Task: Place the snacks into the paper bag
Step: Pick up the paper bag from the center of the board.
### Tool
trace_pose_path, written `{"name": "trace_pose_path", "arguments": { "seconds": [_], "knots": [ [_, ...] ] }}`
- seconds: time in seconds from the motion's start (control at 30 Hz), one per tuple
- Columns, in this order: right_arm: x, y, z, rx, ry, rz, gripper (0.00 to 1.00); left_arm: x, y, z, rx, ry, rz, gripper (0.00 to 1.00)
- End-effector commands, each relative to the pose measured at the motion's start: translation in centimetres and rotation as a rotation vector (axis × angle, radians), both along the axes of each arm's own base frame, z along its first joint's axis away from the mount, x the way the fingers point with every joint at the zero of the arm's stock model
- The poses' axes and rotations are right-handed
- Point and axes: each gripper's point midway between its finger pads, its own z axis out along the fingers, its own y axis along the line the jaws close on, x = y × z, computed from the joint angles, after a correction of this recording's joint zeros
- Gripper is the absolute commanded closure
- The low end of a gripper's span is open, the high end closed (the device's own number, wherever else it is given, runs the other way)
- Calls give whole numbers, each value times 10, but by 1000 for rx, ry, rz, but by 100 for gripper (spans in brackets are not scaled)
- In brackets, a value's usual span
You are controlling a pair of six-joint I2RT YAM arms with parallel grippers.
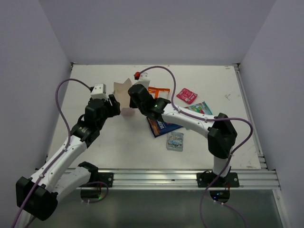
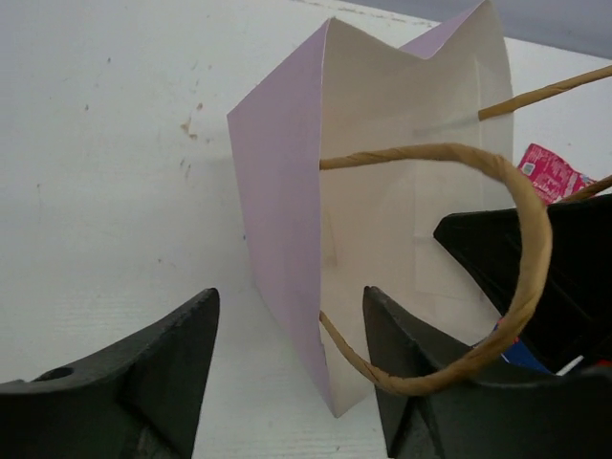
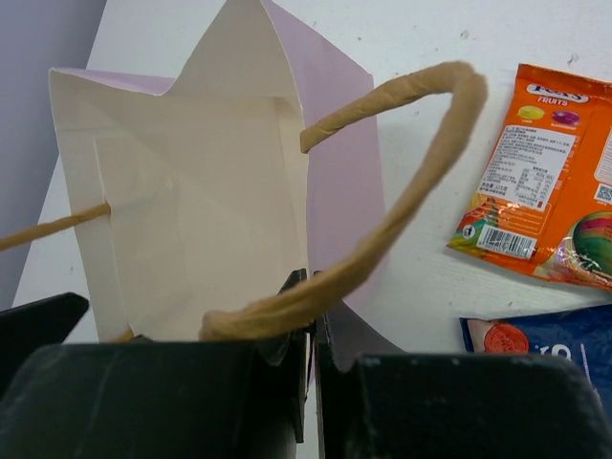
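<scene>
The right jaws are pressed together on one wall's edge of the paper bag (image 3: 191, 191), with a tan handle (image 3: 411, 182) lying over them. The left jaws stand apart, with the opposite wall between them. The bag is between both arms at the far part of the worktop (image 1: 118, 142). To its right lie the orange packet (image 3: 550, 172), dark blue packet (image 3: 564, 349), pink-red packet (image 1: 186, 95), teal-green packet (image 1: 200, 109) and silver-grey packet (image 1: 175, 141).

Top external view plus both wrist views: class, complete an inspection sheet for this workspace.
Surface: white table, lightly scuffed.
Job's things: pink paper bag open; orange packet, pink-red packet, teal-green packet, dark blue packet, silver-grey packet lie outside it.
Clutter: nothing seen.
Claws: left claw open astride a bag wall; right claw shut on the bag's edge.
Cables: purple cables loop from both arms.
Surroundings: plain grey walls; metal rail at near edge.
</scene>
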Motion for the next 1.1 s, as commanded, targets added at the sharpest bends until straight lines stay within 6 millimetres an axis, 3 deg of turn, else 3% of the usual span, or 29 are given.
{"name": "trace_pose_path", "arguments": {
  "seconds": [0.0, 0.17, 0.23, 0.3, 0.5, 0.63, 0.83, 0.97, 1.07],
  "knots": [
    [5, 8, 16, 60, -26, -21, 100, 13, 0, 13, -9, -28, 44, 39],
    [5, 8, 16, 61, -24, -20, 100, 18, 2, 10, -4, -22, 69, 54],
    [4, 9, 13, 59, -21, -16, 100, 20, 3, 10, 0, -21, 78, 66],
    [2, 9, 13, 60, -16, -6, 100, 22, 5, 15, 7, -25, 93, 79],
    [-4, 9, 11, 66, -14, 24, 100, 29, 14, 36, 66, -45, 128, 100],
    [-13, 16, 13, 93, 6, 89, 99, 32, 19, 41, 138, -38, 126, 100],
    [-25, 16, 35, 128, -15, 162, 67, 39, 28, 40, 288, 25, 127, 100],
    [-35, 5, 69, 153, -61, 203, 45, 41, 37, 39, 379, 54, 140, 100],
    [-48, -8, 80, 143, -76, 238, 31, 42, 48, 42, 450, 62, 172, 100]
  ]
}}
